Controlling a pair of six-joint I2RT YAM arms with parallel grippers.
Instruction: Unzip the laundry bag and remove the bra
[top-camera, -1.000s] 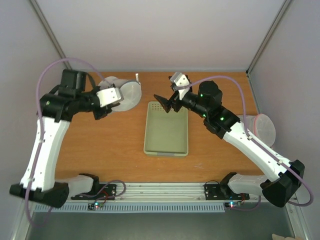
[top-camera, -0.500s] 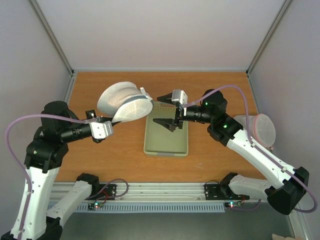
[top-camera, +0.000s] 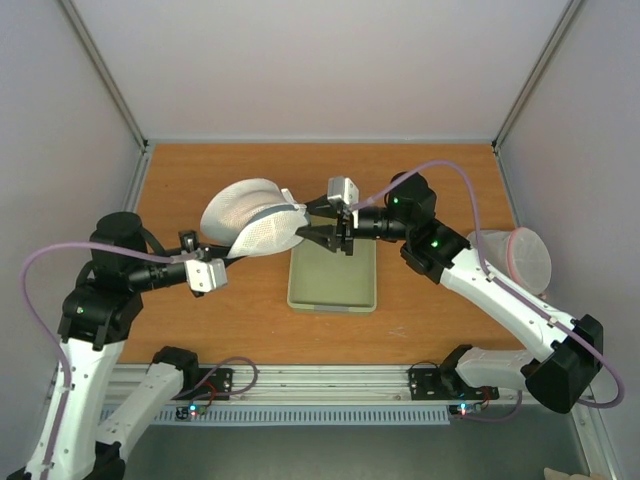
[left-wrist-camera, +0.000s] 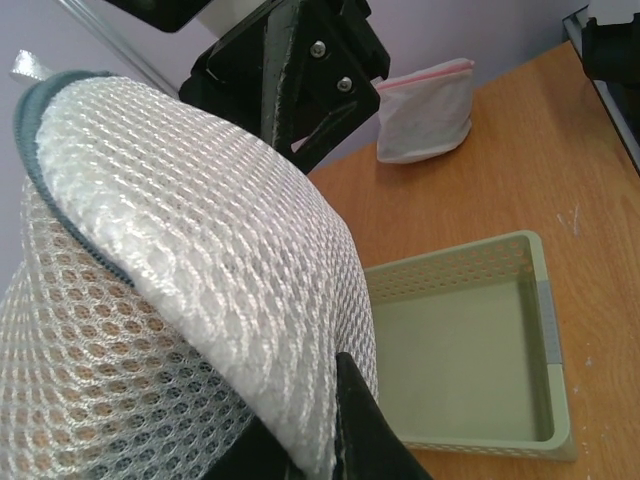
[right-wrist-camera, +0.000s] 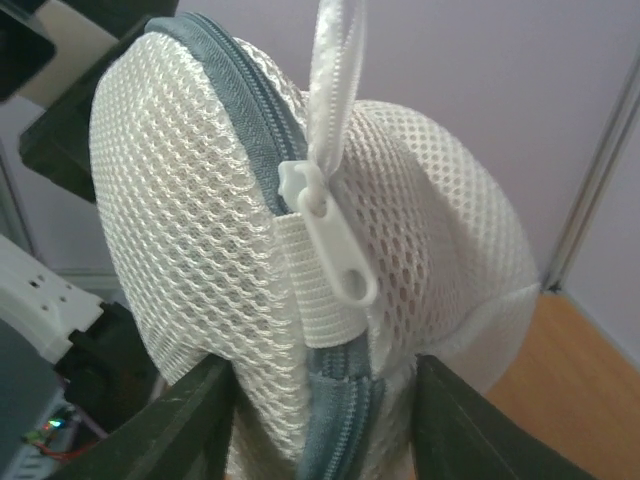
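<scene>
Laundry bag (top-camera: 253, 218) is up off the counter (top-camera: 210, 320), pinched at its lower edge by the left jaws, which are closed tight on the mesh. One dark finger (left-wrist-camera: 362, 432) pokes out from under the fabric. The bag's opposite edge sits between the right jaws. These stand part-way open, one finger (right-wrist-camera: 185, 425) on each side of the rim, and whether they press the mesh I cannot tell.

Below the right jaws a pale green tray (top-camera: 296, 292) lies on the counter, its far end under them. Well behind the right jaws, alongside the right arm (top-camera: 480, 285), a translucent round bag with a pink rim (top-camera: 528, 258) sits on the counter. From the left jaws' side the bulging mesh fills most of the sight line, with the black body of the right jaws looming just past it.

The bag is a white dome of open mesh, folded slightly along its rim. A grey zip band (right-wrist-camera: 243, 112) runs around the edge. The white slider (right-wrist-camera: 330, 240) sits on that band just above the gap of the right jaws, and its pull tab (right-wrist-camera: 332, 90) hangs down toward the jaws. The zip looks closed below and above the slider.

A warm tint shows through the mesh, but whether that is the bra or the counter I cannot tell. The tray shows only its own perforated walls and plain floor. What the pink-rimmed bag holds is too faint to tell.
</scene>
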